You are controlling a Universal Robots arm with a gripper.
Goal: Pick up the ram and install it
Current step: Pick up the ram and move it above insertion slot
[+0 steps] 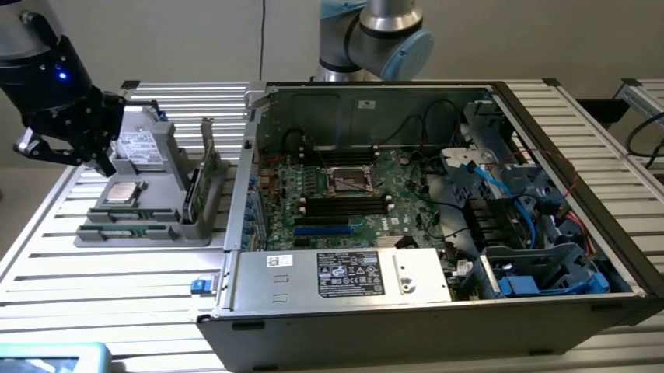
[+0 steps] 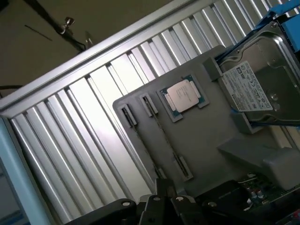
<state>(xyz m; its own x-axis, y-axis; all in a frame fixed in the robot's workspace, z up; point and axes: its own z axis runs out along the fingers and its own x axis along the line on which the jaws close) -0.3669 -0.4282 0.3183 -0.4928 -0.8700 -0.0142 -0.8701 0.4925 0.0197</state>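
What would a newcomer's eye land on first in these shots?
The open computer case, its motherboard exposed, dominates the centre and the exterior view's right. On that view's left sits a gray parts tray holding a processor chip, a hard drive and ram sticks, with the black gripper poised just above it.

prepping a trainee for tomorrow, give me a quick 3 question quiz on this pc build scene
1. True or false: the ram sits in the grey tray, outside the computer case.
2. The gripper is nearest: A) the grey tray B) the power supply C) the motherboard.
3. Fill in: on the tray, the square silver chip lies between the ram and the ____.
Key: 1 true; 2 A; 3 hard drive.
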